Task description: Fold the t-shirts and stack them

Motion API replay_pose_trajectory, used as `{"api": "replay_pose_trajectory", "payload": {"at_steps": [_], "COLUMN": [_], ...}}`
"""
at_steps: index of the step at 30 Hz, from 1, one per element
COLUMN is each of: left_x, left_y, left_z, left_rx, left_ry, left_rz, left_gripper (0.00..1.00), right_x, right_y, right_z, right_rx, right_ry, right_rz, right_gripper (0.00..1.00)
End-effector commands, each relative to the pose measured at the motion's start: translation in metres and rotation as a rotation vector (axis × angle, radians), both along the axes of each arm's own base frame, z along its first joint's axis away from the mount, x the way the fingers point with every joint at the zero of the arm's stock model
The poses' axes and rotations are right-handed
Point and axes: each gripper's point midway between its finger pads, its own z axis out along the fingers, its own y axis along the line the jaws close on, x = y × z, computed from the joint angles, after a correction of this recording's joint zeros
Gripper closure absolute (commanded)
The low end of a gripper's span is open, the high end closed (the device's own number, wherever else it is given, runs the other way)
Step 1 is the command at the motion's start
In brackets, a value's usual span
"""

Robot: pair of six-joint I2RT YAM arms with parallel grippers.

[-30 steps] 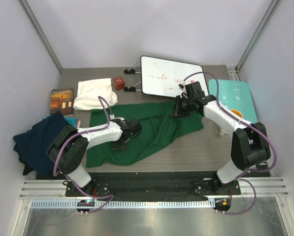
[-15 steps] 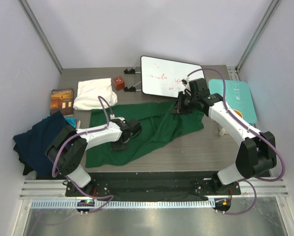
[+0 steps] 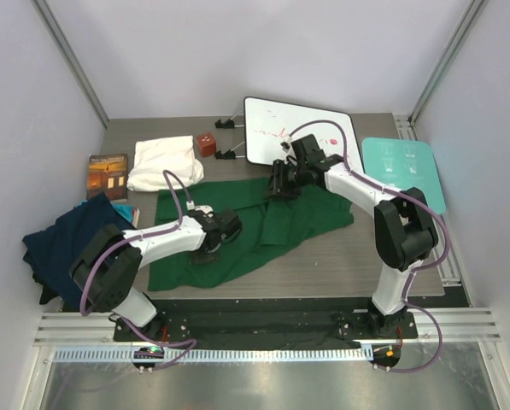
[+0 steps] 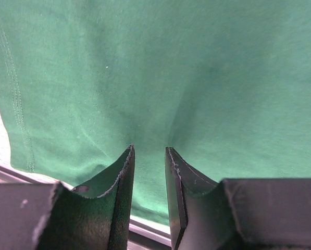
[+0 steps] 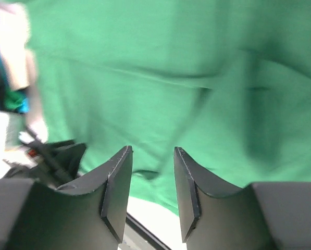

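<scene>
A: So, where do we stand on the green t-shirt (image 3: 272, 226)?
B: It's spread on the table (image 3: 366, 256), long axis left to right. Our left tool (image 4: 149, 151) is over its left half, jaws slightly apart, nothing between them. Our right tool (image 5: 152, 151) is at the far edge, mid-shirt, jaws apart, empty.
A: Which one do we use?
B: We'd say right. The far edge lies just under it, so we fold toward us. The navy t-shirt (image 3: 67, 243) and white t-shirt (image 3: 162, 162) sit well off left.

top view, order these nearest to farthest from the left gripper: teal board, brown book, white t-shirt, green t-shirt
1. green t-shirt, directly under the left gripper
2. white t-shirt, behind it to the left
3. brown book, further left
4. teal board, far right side
</scene>
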Motion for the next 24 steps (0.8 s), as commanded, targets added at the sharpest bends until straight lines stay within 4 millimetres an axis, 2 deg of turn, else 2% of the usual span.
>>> {"api": "replay_pose_trajectory", "payload": {"at_steps": [1, 3, 4, 6, 7, 10, 11, 14, 17, 24], "left_x": [0.001, 0.002, 0.004, 0.008, 0.009, 0.012, 0.012, 0.014, 0.012, 0.002], "left_y": [0.000, -0.001, -0.002, -0.004, -0.006, -0.010, -0.011, -0.016, -0.017, -0.004], "left_z": [-0.005, -0.003, -0.003, 0.000, 0.000, -0.002, -0.004, -0.006, -0.007, -0.011], "left_rx": [0.010, 0.010, 0.010, 0.006, 0.005, 0.003, 0.008, -0.003, -0.003, 0.018], "left_ry": [-0.006, -0.006, -0.010, -0.018, -0.019, -0.013, -0.006, 0.001, 0.002, 0.006], "left_rz": [0.010, 0.005, 0.002, -0.003, -0.006, -0.014, -0.014, -0.018, -0.021, -0.010], "left_gripper": [0.70, 0.70, 0.70, 0.70, 0.70, 0.70, 0.70, 0.70, 0.70, 0.70], "right_x": [0.005, 0.002, 0.005, -0.003, -0.004, -0.024, -0.029, -0.046, -0.048, -0.043], "right_y": [0.025, 0.015, 0.005, -0.017, -0.030, -0.051, -0.055, -0.060, -0.059, -0.067], "right_z": [0.044, 0.042, 0.049, 0.038, 0.040, 0.020, 0.019, -0.006, -0.019, -0.047], "right_rx": [0.145, 0.102, 0.059, -0.039, -0.089, -0.160, -0.166, -0.183, -0.182, -0.244], "right_ry": [-0.119, -0.145, -0.191, -0.177, -0.198, -0.139, -0.138, -0.074, -0.050, -0.038], "right_rz": [0.050, 0.045, 0.013, -0.022, -0.051, -0.048, -0.048, -0.031, -0.027, -0.038], "right_gripper": [0.55, 0.55, 0.53, 0.49, 0.46, 0.46, 0.46, 0.46, 0.46, 0.45]}}
